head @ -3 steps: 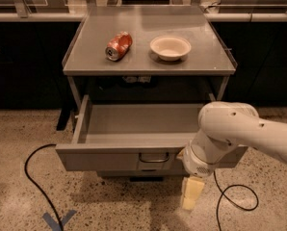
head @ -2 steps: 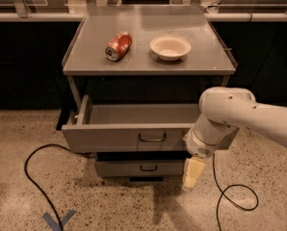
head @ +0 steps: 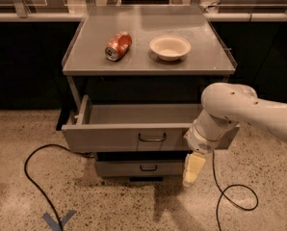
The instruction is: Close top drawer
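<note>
The top drawer point(head: 129, 137) is a wide grey metal drawer with a small dark wire handle point(head: 152, 138). It stands partly pulled out under the grey cabinet top point(head: 148, 57), and its inside looks bare. My white arm comes in from the right and its wrist rests against the right end of the drawer front. My gripper point(head: 193, 169) hangs down just below the drawer's lower right edge, cream fingers pointing at the floor.
A crushed red can point(head: 118, 45) and a white bowl point(head: 170, 47) lie on the cabinet top. A narrower lower drawer point(head: 139, 168) sits below. Black cables point(head: 30, 177) loop on the speckled floor at left and right. Blue tape point(head: 58, 220) marks the floor.
The top drawer has slid inward, less of its inside showing. My arm has moved with it toward the cabinet, staying at the right end of the drawer front.
</note>
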Available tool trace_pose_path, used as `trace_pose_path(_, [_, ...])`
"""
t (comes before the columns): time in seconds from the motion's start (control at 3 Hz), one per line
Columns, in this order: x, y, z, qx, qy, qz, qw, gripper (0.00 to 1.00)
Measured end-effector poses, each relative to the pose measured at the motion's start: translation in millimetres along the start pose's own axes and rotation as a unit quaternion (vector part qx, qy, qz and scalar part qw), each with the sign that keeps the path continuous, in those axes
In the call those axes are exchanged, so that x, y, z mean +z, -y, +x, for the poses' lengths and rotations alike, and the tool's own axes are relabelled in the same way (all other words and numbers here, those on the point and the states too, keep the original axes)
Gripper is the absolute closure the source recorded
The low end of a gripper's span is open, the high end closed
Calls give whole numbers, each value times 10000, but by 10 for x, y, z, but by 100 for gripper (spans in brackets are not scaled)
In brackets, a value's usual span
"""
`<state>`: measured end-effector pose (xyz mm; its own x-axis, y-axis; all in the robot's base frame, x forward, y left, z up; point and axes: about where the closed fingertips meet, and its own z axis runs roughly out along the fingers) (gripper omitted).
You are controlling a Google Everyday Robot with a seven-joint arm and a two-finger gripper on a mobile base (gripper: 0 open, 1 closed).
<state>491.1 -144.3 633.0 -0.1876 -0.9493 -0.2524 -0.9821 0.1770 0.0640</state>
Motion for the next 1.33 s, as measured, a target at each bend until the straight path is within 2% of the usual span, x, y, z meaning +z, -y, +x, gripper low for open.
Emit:
trace_pose_path(0.33, [-84,340,-36,118,86,48,9999,0])
trace_pose_path(0.67, [-139,885,-176,235,120,97,9996,0])
trace_pose_path(1.0, [-133,945,-167,274,111,104,9995,0])
trace_pose_path(1.33, [-167,1134,-180,273,187,83,9994,0])
